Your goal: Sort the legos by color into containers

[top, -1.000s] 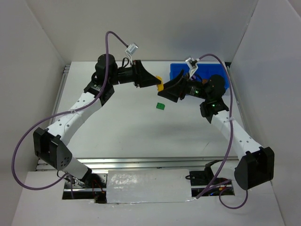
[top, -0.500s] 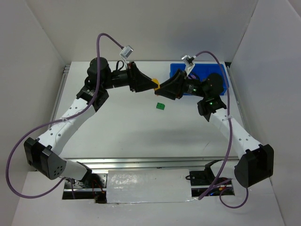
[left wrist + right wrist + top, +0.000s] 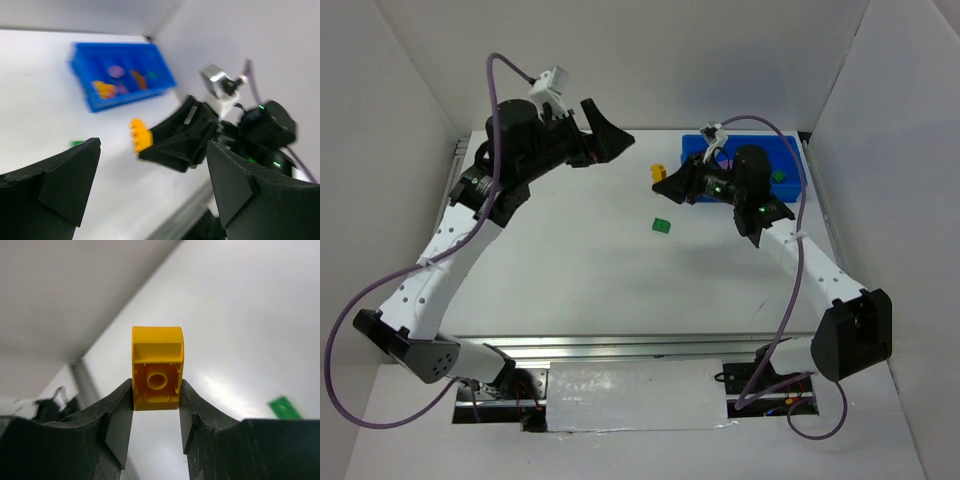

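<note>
My left gripper (image 3: 152,155) gaped open; my right gripper (image 3: 156,390) pinched one yellow brick (image 3: 157,360), one green brick (image 3: 661,225) lying at its six o'clock.

The right hand (image 3: 156,392) clamps a yellow lego (image 3: 157,367) between its two black fingers (image 3: 117,425), one pressed to each side. The brick's hollow underside faces the camera, with a round tube in the middle and a curved top edge. Beyond lies the white tabletop (image 3: 240,315). A green lego (image 3: 284,407) lies flat on it at lower right, well apart from the held brick. A grey rail (image 3: 87,385) runs along the tabletop's edge at left.
</note>
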Motion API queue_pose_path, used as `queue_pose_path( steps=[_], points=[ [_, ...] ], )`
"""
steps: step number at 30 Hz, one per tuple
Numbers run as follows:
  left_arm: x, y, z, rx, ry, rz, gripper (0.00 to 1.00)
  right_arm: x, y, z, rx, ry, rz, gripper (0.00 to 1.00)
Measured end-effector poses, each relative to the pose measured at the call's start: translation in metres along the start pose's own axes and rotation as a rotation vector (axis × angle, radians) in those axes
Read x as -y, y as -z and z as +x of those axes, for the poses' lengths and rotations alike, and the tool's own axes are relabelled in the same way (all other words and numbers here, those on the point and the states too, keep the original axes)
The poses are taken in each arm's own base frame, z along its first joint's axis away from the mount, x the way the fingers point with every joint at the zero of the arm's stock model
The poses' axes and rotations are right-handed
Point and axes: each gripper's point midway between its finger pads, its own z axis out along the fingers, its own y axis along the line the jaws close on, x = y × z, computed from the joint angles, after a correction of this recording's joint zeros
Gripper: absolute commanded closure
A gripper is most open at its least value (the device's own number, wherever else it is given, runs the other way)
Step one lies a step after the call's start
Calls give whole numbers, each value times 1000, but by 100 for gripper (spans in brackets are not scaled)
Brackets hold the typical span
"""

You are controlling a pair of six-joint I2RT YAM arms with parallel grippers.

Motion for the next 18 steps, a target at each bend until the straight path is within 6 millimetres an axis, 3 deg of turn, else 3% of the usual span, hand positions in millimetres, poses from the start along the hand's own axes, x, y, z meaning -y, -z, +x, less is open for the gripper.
queue_pose_path(
  steps=[2, 5, 10, 13, 18],
  points=[
    [-17, 9, -13, 53, -12, -114, 0, 36, -1, 1, -9, 13, 161, 100],
    [-49, 24, -7, 58, -26, -263, 0, 88, -4, -8, -19, 50, 387, 100],
    [-97, 51, 55, -87, -70, -400, 0, 180, 0, -30, -33, 87, 731, 100],
    [-117, 65, 86, -169, -99, -442, 0, 230, 9, -29, -69, 84, 896, 100],
    [-144, 87, 123, -251, -149, -500, 1, 283, 18, -28, -147, 80, 1054, 100]
  ],
)
